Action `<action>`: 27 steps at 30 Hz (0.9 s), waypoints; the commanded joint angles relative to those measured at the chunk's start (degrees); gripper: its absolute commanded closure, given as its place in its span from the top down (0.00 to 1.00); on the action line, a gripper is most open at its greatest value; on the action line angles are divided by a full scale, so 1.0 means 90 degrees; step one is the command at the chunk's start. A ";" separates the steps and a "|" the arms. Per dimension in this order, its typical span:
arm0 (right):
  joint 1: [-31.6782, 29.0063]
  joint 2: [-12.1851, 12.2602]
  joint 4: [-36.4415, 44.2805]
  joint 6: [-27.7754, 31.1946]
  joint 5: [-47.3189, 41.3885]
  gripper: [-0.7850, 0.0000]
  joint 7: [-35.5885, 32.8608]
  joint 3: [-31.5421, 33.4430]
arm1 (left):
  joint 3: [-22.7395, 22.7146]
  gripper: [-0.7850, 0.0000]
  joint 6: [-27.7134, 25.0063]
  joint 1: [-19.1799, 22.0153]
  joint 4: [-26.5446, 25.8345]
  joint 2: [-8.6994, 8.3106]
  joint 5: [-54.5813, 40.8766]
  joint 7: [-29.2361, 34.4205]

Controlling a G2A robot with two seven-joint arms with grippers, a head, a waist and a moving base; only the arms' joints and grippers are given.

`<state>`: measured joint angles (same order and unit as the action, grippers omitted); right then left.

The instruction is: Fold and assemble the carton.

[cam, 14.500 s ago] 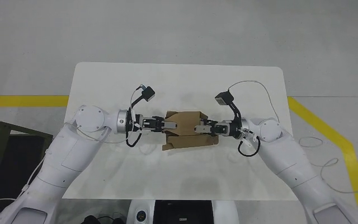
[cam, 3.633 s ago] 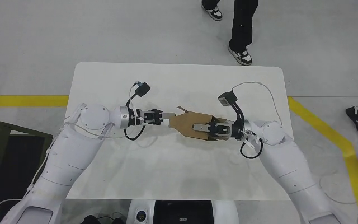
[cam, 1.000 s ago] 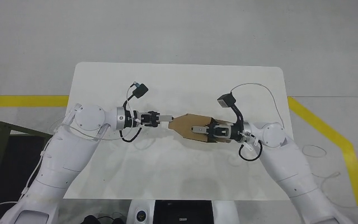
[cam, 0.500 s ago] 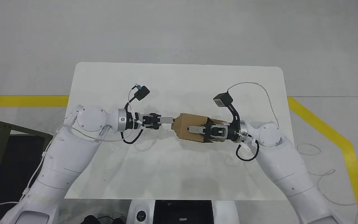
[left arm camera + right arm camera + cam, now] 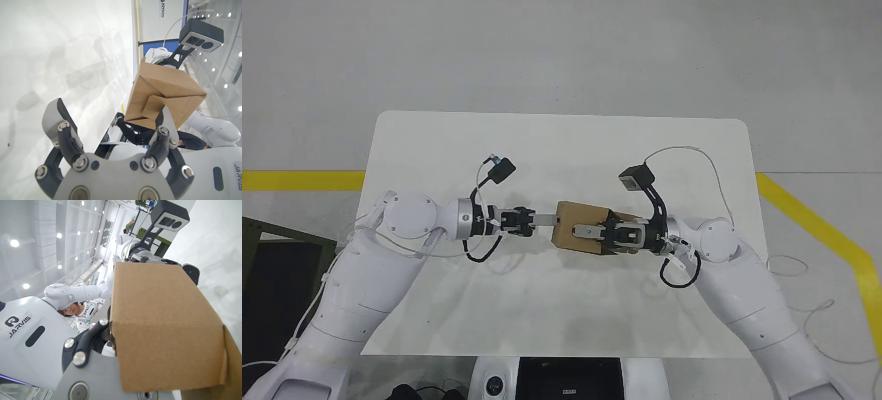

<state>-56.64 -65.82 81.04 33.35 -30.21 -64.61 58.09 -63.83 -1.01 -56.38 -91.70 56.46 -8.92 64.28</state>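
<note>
- The carton, a small brown cardboard box, was held above the white table between the two pincers, directly in front of each.
- The right pincer was clamped on the carton. In the top view one pale finger lay flat along the box's upper face. The other finger was hidden by the cardboard.
- In the right wrist view the carton sat right against that pincer's base, with one plain side panel turned towards the camera.
- The left pincer was spread wide with nothing between its fingers.
- The carton sat just beyond the left pincer's tips, its near end facing them. That end was closed, with folded flaps meeting along diagonal seams and a small tab tucked over them.
- One left fingertip overlapped that tab. Whether it touched the cardboard could not be told.
- In the top view the left pincer pointed straight at the carton's end, its tips just short of it.
</note>
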 commanded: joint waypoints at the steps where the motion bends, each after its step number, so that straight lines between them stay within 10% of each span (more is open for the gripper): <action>1: -0.0004 -0.0005 0.0008 0.0010 -0.0013 0.00 0.0005 -0.0008 | 0.0026 1.00 0.0006 0.0006 0.0005 0.0010 -0.0080 -0.0012; 27: 0.0094 -0.0068 -0.0156 -0.0008 -0.0172 0.00 -0.0150 -0.0062 | 0.0358 1.00 -0.0037 0.0115 0.0191 0.0119 -0.0496 -0.0089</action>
<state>-55.83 -66.42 79.76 33.29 -31.77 -65.91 57.55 -60.65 -1.33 -55.39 -90.05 57.52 -13.38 63.48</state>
